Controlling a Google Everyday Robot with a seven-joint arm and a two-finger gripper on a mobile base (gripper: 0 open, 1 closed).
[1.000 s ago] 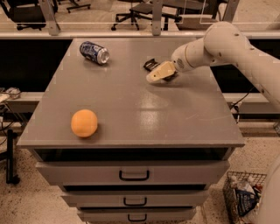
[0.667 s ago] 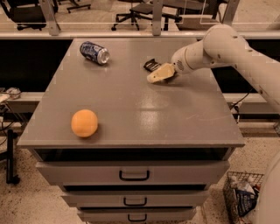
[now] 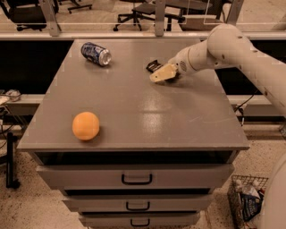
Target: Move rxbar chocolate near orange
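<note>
The rxbar chocolate (image 3: 153,66) is a dark flat bar at the back right of the grey cabinet top (image 3: 134,103); only its left end shows, the rest is hidden by my gripper. My gripper (image 3: 161,74) with tan fingers sits right on it, reaching in from the right on a white arm. The orange (image 3: 86,125) rests near the front left corner, far from the bar and the gripper.
A blue-and-silver drink can (image 3: 96,53) lies on its side at the back left. Drawers with handles (image 3: 136,179) are below the top. Office chairs (image 3: 138,11) stand behind. A wire basket (image 3: 248,201) sits on the floor at lower right.
</note>
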